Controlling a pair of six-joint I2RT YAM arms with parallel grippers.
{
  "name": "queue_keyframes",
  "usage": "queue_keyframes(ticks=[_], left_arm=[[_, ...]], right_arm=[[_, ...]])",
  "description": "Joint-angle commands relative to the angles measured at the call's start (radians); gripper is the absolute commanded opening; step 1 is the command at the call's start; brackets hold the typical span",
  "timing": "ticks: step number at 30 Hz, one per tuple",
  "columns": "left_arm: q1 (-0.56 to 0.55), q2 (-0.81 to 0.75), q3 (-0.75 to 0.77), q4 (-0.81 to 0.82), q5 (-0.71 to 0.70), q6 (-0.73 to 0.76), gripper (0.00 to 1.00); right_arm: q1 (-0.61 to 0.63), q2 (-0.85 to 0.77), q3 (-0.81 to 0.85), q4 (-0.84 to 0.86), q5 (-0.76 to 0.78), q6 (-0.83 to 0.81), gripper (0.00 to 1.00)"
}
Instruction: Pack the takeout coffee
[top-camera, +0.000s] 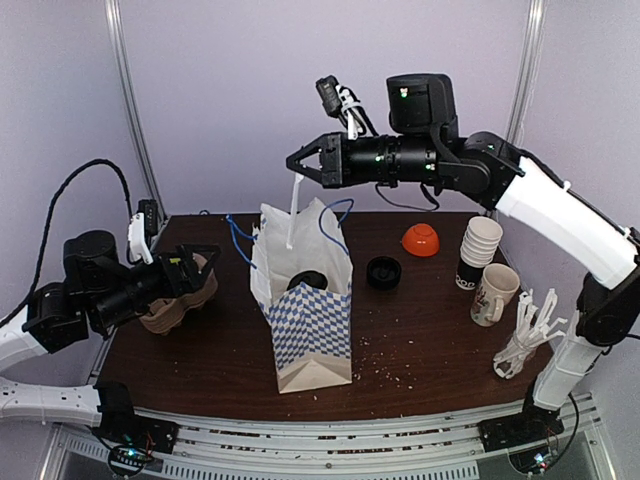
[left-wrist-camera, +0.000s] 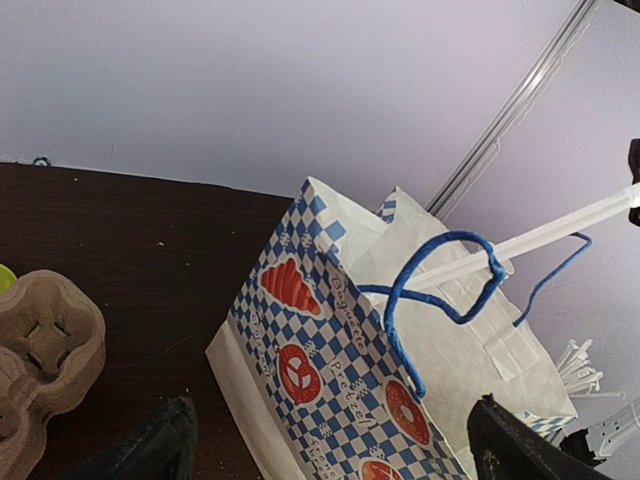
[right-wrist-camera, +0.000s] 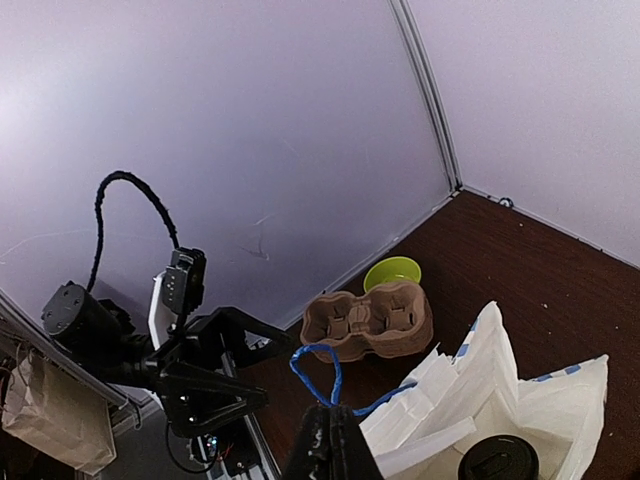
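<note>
You get soft, even light in all three views, bright on the lilac wall (top-camera: 220, 90) with no hot spots. The dark table (top-camera: 420, 330) carries only faint, diffuse shadows beside the paper bag (top-camera: 310, 330). In your left wrist view the bag print and the white straw (left-wrist-camera: 545, 232) are crisp, while the left fingers (left-wrist-camera: 150, 445) at the near edge are black and blurred. The frame posts (top-camera: 135, 110) bow slightly at the overhead view's sides.

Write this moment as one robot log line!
left gripper open, near carrier | right gripper holds straw at bag mouth | coffee in bag
</note>
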Motion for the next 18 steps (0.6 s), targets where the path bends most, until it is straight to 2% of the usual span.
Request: queue_keyframes(ticks=[1, 10, 15, 16, 18], left_arm=[[0.005, -0.008, -0.011, 0.043, -0.024, 0.018, 0.98], [0.005, -0.01, -0.016, 0.04, -0.035, 0.026, 0.98], [0.005, -0.005, -0.017, 0.041, -0.038, 0.032, 0.98], [0.005, -0.005, -0.017, 0.041, -0.038, 0.031, 0.98], [0.005, -0.002, -0.016, 0.039, -0.038, 0.032, 0.98]], right_arm=[[0.02, 0.039, 0.008, -0.017, 0.067, -0.037, 0.0], [0.085, 0.119, 0.014, -0.084, 0.253, -0.121, 0.0], [0.107, 0.162, 0.049, -0.139, 0.28, -0.171, 0.0], [0.108, 0.179, 0.079, -0.169, 0.262, -0.181, 0.07], [0.11, 0.204, 0.133, -0.231, 0.238, -0.19, 0.33]])
